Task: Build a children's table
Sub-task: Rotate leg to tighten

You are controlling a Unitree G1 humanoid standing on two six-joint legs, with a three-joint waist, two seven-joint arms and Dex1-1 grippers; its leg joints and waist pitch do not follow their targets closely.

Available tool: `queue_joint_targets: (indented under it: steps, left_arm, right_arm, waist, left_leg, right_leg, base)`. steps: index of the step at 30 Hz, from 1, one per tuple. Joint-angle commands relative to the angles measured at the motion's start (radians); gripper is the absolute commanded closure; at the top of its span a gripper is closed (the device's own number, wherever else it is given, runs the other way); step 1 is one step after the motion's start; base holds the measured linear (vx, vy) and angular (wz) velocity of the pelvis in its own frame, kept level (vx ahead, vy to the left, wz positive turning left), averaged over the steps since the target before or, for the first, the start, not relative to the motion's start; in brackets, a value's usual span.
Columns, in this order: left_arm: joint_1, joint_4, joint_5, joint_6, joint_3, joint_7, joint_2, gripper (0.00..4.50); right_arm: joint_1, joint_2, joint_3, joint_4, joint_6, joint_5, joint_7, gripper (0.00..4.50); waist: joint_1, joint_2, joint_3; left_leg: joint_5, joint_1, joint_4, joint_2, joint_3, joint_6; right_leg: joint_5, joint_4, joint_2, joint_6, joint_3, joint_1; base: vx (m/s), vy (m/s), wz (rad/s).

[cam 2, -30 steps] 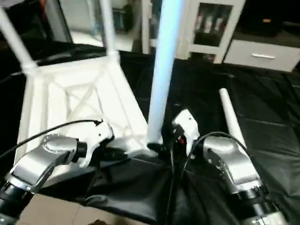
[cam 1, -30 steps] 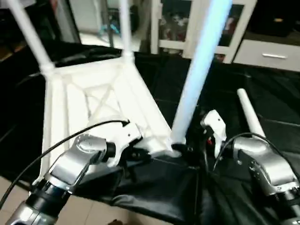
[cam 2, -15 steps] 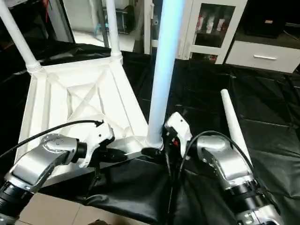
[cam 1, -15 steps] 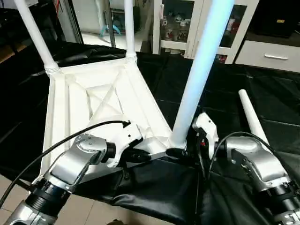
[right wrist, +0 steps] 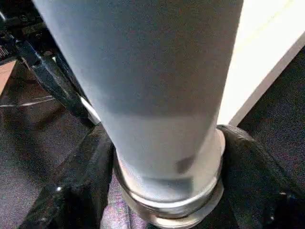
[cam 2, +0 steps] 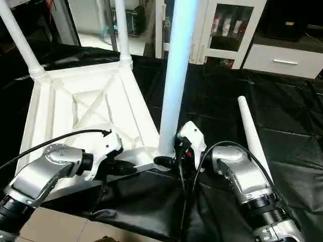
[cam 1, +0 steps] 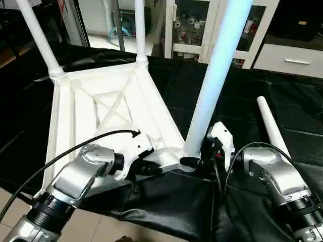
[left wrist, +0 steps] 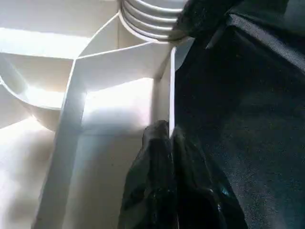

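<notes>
Left gripper [left wrist: 169, 143] jaws closed on tabletop [cam 1: 101, 108] rim, right gripper [right wrist: 164, 191] jaws around upright leg [cam 1: 214, 80] base, no legible writing.

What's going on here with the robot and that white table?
The robot is building a children's table. The tabletop lies upside down on the black work table with three legs standing in its corner sockets. The right gripper straddles the base of the near leg, while the left gripper, shut, pinches the tabletop's near edge. A fourth leg lies loose beside it.
</notes>
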Motion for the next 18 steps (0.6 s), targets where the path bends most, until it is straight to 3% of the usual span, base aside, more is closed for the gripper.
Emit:
queue_joint_targets:
  steps: [1, 9, 12, 13, 14, 16, 18]
  left_arm:
    - [0.0, -0.02, -0.018, 0.014, -0.034, -0.036, -0.002, 4.5]
    - [0.005, -0.019, -0.017, 0.015, -0.033, -0.028, -0.008, 4.5]
    - [-0.011, 0.034, -0.002, -0.002, -0.006, 0.053, -0.067, 4.5]
    - [-0.012, 0.037, -0.001, -0.003, -0.004, 0.057, -0.071, 4.5]
    - [-0.025, 0.07, 0.01, -0.005, 0.011, 0.107, -0.102, 4.5]
    - [-0.047, 0.122, 0.026, -0.005, 0.031, 0.179, -0.147, 4.5]
    - [-0.055, 0.139, 0.031, -0.004, 0.036, 0.201, -0.161, 4.5]
  right_arm:
    - [-0.004, 0.004, -0.004, 0.003, -0.003, -0.004, 0.011, 1.6]
    - [-0.006, 0.029, -0.019, 0.043, -0.027, -0.02, -0.028, 1.76]
    - [-0.033, 0.096, -0.055, 0.137, -0.046, -0.055, -0.177, 1.77]
    - [-0.035, 0.1, -0.057, 0.142, -0.048, -0.057, -0.185, 1.78]
    - [-0.043, 0.127, -0.072, 0.168, -0.051, -0.06, -0.236, 1.78]
    - [-0.058, 0.171, -0.094, 0.213, -0.056, -0.069, -0.328, 1.78]
    - [-0.064, 0.186, -0.1, 0.229, -0.058, -0.075, -0.362, 1.78]
  waist:
    - [0.0, 0.0, -0.063]
    - [-0.001, -0.003, -0.062]
    - [-0.009, -0.002, -0.055]
    - [-0.016, -0.002, -0.051]
    - [-0.023, -0.002, -0.046]
    - [-0.033, -0.002, -0.045]
    - [-0.039, -0.003, -0.048]
  left_leg:
    - [-0.119, 0.004, -0.069, 0.067, -0.027, 0.066]
    - [-0.123, 0.003, -0.069, 0.065, -0.026, 0.065]
    - [-0.174, 0.005, -0.072, 0.063, -0.026, 0.043]
    - [-0.217, 0.008, -0.076, 0.063, -0.03, 0.026]
    - [-0.267, 0.017, -0.077, 0.062, -0.031, 0.013]
    - [-0.323, 0.024, -0.077, 0.059, -0.035, 0.004]
    - [-0.324, 0.021, -0.076, 0.056, -0.038, -0.001]
  right_leg:
    - [-0.2, -0.067, -0.078, -0.173, 0.076, 0.062]
    - [-0.224, -0.069, -0.079, -0.168, 0.075, 0.062]
    - [-0.317, -0.083, -0.08, -0.148, 0.072, 0.058]
    - [-0.386, -0.092, -0.08, -0.127, 0.068, 0.06]
    - [-0.448, -0.103, -0.079, -0.108, 0.067, 0.053]
    - [-0.511, -0.111, -0.08, -0.083, 0.063, 0.052]
    - [-0.532, -0.115, -0.082, -0.063, 0.059, 0.054]
  base:
    - [0.0, 0.0, 0.0]
    - [0.0, 0.0, 0.0]
    - [0.0, 0.0, 0.0]
    - [0.0, 0.0, 0.0]
    - [0.0, 0.0, 0.0]
    - [0.0, 0.0, 0.0]
    - [0.0, 0.0, 0.0]
